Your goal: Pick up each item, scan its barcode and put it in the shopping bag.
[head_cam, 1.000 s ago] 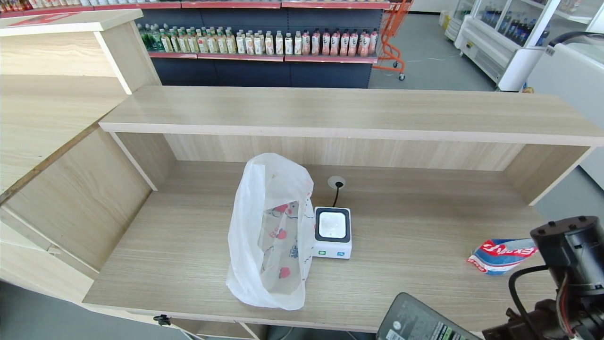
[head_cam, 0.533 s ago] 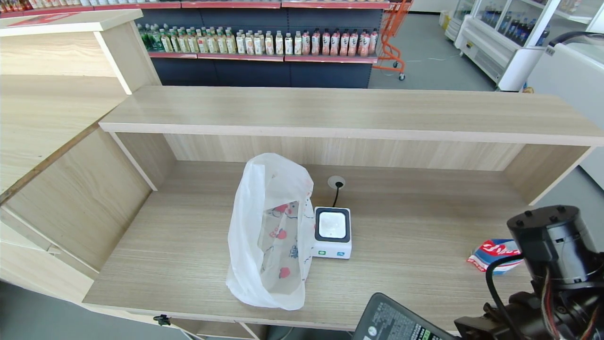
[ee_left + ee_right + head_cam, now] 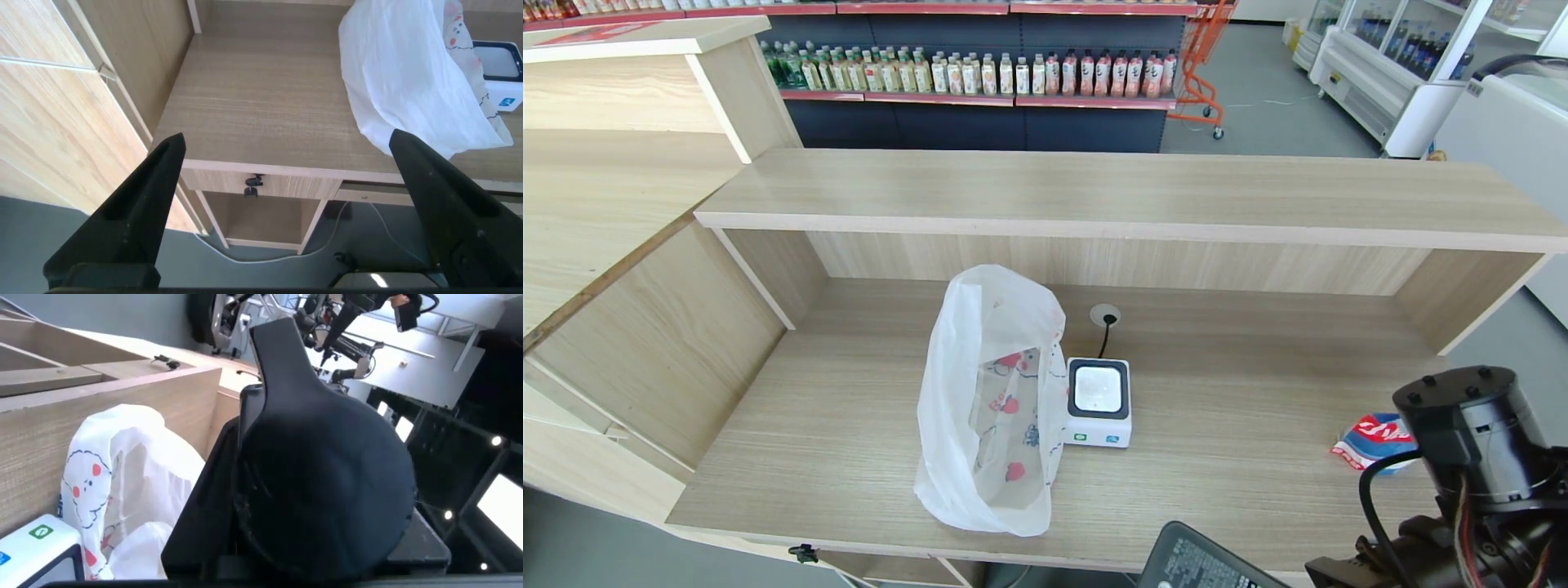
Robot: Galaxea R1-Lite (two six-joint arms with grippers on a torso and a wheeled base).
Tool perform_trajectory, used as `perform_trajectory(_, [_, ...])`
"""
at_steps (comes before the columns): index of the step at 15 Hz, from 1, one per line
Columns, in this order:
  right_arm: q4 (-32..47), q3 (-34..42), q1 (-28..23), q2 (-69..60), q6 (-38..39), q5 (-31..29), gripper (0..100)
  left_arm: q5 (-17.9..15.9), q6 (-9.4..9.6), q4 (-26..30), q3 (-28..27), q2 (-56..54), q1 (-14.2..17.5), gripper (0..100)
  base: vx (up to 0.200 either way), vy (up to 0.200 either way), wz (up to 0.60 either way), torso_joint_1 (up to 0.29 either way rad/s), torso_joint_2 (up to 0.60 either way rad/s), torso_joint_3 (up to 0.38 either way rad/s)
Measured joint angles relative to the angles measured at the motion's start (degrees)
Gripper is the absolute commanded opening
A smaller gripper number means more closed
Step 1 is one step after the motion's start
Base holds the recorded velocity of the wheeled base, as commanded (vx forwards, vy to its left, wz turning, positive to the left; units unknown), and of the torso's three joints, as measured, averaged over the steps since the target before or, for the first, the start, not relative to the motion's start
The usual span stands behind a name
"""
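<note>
A white plastic shopping bag [image 3: 988,400] with red prints stands open-topped in the middle of the wooden counter. The white barcode scanner [image 3: 1099,400] sits right beside it, its glass window facing up. A red, white and blue snack packet [image 3: 1372,437] lies at the counter's right end, partly hidden behind my right arm [image 3: 1462,433]. My left gripper [image 3: 286,212] hangs open off the counter's front left corner, holding nothing, with the bag [image 3: 417,73] and the scanner [image 3: 500,64] beyond it. My right gripper [image 3: 319,474] holds a black item close to the lens, the bag [image 3: 122,482] and the scanner [image 3: 33,547] behind it.
A raised wooden ledge [image 3: 1127,196] runs along the back of the counter, with side walls at both ends. The scanner's cable runs to a round port [image 3: 1105,314]. A flat black labelled item in my right gripper sticks over the front edge.
My right arm has swung left, in over the counter, and now covers more of the snack packet. The flat black item at the front edge has slid left. Bag and scanner have not moved.
</note>
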Motion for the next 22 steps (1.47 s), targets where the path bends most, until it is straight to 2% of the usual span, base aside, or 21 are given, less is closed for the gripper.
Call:
perform_trajectory(9, [0.4,0.3,-0.3,-0.2,0.6,0.0,0,0.0,-0.02,0.0,0.0,0.0,0.0,100,0.0,0.0,0.0,0.0,0.0,0.0])
perform_trajectory(10, [0.4,0.3,-0.3,-0.3,1.4,0.0,0,0.0,-0.02,0.0,0.0,0.0,0.0,100,0.0,0.0,0.0,0.0,0.0,0.0])
perform_trajectory(11, [0.4,0.2,-0.3,-0.4,5.7,0.0,0,0.0,-0.02,0.0,0.0,0.0,0.0,100,0.0,0.0,0.0,0.0,0.0,0.0])
perform_trajectory(14, [-1.1,-0.5,-1.2,-0.5,26.2,-0.1,0,0.0,0.0,0.0,0.0,0.0,0.0,100,0.0,0.0,0.0,0.0,0.0,0.0])
perform_trajectory(15, [-2.3,-0.6,-3.0,-1.3,33.6,-0.4,0,0.0,0.0,0.0,0.0,0.0,0.0,100,0.0,0.0,0.0,0.0,0.0,0.0])
perform_trajectory(17, [-2.4,0.4,-12.5,-4.0,44.2,-1.0,0,0.0,-0.02,0.0,0.0,0.0,0.0,100,0.0,0.0,0.0,0.0,0.0,0.0])
perform_trajectory(18, [-1.6,1.2,-17.6,-5.5,52.0,-0.8,0,0.0,0.0,0.0,0.0,0.0,0.0,100,0.0,0.0,0.0,0.0,0.0,0.0])
perform_trajectory(20, [-0.7,1.7,-23.8,-8.0,74.8,-0.4,0,0.0,0.0,0.0,0.0,0.0,0.0,100,0.0,0.0,0.0,0.0,0.0,0.0])
perform_trajectory(22, [-0.8,0.2,-26.2,-9.7,99.8,-1.0,0,0.0,0.0,0.0,0.0,0.0,0.0,100,0.0,0.0,0.0,0.0,0.0,0.0])
